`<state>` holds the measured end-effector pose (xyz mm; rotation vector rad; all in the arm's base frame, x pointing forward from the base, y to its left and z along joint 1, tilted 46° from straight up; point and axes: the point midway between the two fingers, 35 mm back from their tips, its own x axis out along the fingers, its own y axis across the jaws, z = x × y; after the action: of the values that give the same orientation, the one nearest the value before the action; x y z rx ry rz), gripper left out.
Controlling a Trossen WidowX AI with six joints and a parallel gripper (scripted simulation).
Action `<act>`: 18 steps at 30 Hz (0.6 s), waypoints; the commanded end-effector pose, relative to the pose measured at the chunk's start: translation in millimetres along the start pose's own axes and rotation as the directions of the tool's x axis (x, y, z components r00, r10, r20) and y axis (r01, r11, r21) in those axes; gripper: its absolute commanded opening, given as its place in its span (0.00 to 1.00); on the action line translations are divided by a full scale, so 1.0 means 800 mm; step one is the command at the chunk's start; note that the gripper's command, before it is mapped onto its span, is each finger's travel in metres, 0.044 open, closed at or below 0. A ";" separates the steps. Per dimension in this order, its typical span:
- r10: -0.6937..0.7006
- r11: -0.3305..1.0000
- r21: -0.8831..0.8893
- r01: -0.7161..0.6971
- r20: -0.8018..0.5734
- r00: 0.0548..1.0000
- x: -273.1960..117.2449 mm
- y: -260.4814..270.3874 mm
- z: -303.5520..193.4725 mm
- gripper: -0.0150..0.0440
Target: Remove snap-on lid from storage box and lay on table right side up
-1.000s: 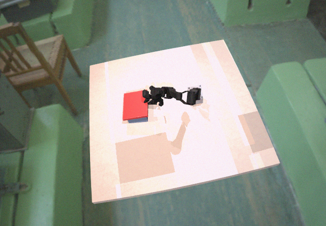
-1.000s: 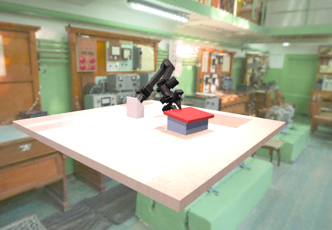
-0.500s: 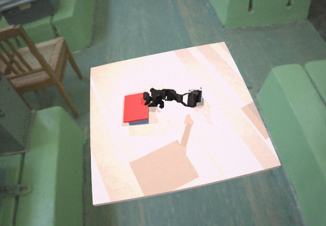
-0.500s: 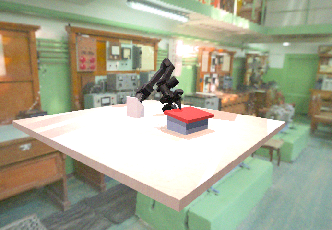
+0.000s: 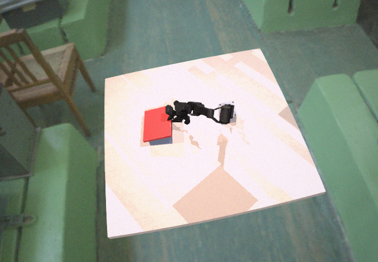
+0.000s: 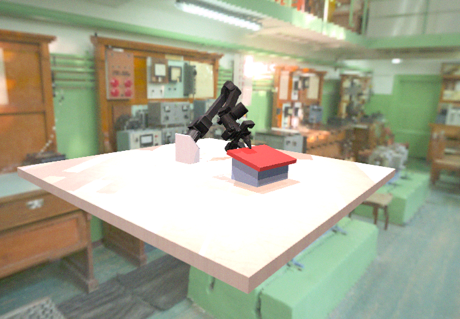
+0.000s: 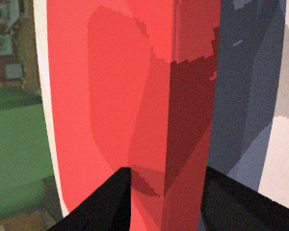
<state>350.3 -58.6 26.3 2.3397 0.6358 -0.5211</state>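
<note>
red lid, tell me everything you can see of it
The red lid is a plain, smooth, plastic-looking rectangular slab with a downturned rim. It sits over the blue-grey storage box, overhanging it, and seems slightly tilted, higher on the arm's side. There the gripper pinches its edge; whether it is fully unsnapped is unclear.

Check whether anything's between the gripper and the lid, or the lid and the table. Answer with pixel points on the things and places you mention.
Nothing visible separates gripper (image 5: 168,118) (image 6: 248,147) (image 7: 164,177) and lid (image 5: 157,127) (image 6: 268,155) (image 7: 116,72); its fingers grip the edge. The box (image 5: 162,141) (image 6: 244,173) (image 7: 238,96), directly beneath the lid, blocks a straight drop to the table (image 5: 140,179) (image 6: 143,195) (image 7: 286,154).
</note>
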 end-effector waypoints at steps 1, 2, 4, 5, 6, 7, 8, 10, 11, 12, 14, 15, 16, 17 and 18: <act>0.006 1.000 -0.003 -0.006 -0.002 1.000 -0.005 0.010 0.000 0.25; 0.006 1.000 -0.003 -0.006 -0.002 1.000 -0.006 0.011 0.000 0.25; 0.006 1.000 -0.003 -0.006 -0.002 1.000 -0.007 0.014 0.000 0.25; 0.006 1.000 -0.003 -0.006 -0.002 1.000 -0.008 0.016 0.000 0.25; 0.006 1.000 -0.003 -0.006 -0.002 1.000 -0.008 0.018 0.000 0.25; 0.006 1.000 -0.003 -0.006 -0.002 1.000 -0.009 0.019 0.000 0.25; 0.006 1.000 -0.003 -0.006 -0.002 1.000 -0.010 0.021 0.000 0.25; 0.006 1.000 -0.003 -0.006 -0.002 1.000 -0.011 0.024 0.000 0.25; 0.006 1.000 -0.003 -0.006 -0.002 1.000 -0.012 0.025 0.000 0.25; 0.006 1.000 -0.003 -0.006 -0.002 1.000 -0.013 0.027 0.000 0.25; 0.006 1.000 -0.003 -0.006 -0.002 1.000 -0.014 0.030 0.000 0.25; 0.006 1.000 -0.003 -0.006 -0.002 1.000 -0.014 0.032 0.000 0.25; 0.006 1.000 -0.003 -0.006 -0.002 1.000 -0.015 0.034 0.000 0.25; 0.006 1.000 -0.003 -0.006 -0.002 1.000 -0.016 0.035 0.000 0.25; 0.006 1.000 -0.003 -0.006 -0.002 1.000 -0.016 0.037 0.000 0.25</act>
<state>353.9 -75.9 41.3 2.3410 0.6387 -0.5245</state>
